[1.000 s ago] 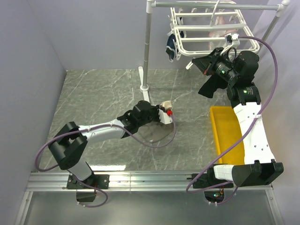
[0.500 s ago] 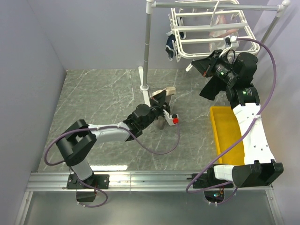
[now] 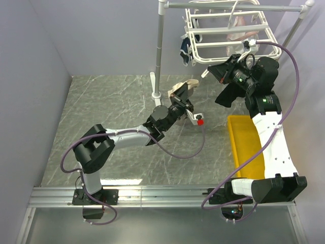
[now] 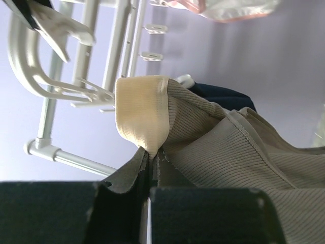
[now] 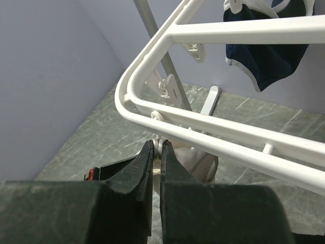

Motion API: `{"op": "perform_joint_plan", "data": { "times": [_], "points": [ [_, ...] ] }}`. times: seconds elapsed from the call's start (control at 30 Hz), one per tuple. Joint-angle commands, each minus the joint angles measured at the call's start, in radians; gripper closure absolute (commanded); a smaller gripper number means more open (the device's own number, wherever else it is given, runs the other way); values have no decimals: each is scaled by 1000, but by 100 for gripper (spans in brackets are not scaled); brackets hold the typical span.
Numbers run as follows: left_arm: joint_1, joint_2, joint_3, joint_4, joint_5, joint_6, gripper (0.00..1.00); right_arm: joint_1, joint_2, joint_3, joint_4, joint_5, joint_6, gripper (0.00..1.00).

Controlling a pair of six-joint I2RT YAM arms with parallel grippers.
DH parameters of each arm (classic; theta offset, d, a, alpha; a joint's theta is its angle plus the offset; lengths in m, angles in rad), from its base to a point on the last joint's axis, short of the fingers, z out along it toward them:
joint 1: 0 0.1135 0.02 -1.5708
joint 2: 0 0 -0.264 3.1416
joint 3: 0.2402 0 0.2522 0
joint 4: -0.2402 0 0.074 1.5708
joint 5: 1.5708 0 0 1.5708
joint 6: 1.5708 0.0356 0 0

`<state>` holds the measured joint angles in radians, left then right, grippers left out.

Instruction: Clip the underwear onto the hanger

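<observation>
My left gripper (image 3: 181, 97) is raised off the table and shut on the underwear (image 3: 184, 87), taupe ribbed briefs. In the left wrist view it (image 4: 150, 152) pinches the beige waistband (image 4: 142, 112), and the fabric (image 4: 238, 152) hangs to the right. The white hanger (image 3: 218, 29) hangs from the pole at the back right; its bars (image 4: 30, 61) and clips (image 4: 152, 56) are just beyond the waistband. My right gripper (image 3: 205, 72) is at the hanger's front left corner. In the right wrist view it (image 5: 158, 147) is shut on a dangling white clip under the front bar (image 5: 213, 124), with the underwear (image 5: 200, 165) just below.
Navy briefs (image 3: 186, 48) hang clipped at the hanger's left end (image 5: 264, 56). A pink garment (image 4: 228, 7) hangs farther along. The grey metal pole stand (image 3: 159, 51) rises just left of the hanger. A yellow bin (image 3: 246, 142) lies at the right of the marbled table.
My left arm has lifted the underwear off the table and carried it up and right, toward the hanger's front left corner. The right arm has stayed at the clip.
</observation>
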<state>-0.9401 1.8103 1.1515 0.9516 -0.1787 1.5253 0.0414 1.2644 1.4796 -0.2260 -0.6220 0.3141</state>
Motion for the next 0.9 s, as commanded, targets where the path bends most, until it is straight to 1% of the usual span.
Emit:
{"op": "perform_joint_plan", "data": {
  "times": [0.0,0.33,0.67,0.87],
  "points": [
    [-12,23,74,75,-1,39,100,2,-22,-12,-12,-15,-9,100],
    [-22,49,162,38,12,55,100,18,-16,-8,-32,4,-50,100],
    [-31,47,168,27,33,70,100,54,-20,-4,-65,83,-131,100],
    [-32,52,174,21,36,79,100,60,-17,-1,-75,122,-150,100]
  ]
}}
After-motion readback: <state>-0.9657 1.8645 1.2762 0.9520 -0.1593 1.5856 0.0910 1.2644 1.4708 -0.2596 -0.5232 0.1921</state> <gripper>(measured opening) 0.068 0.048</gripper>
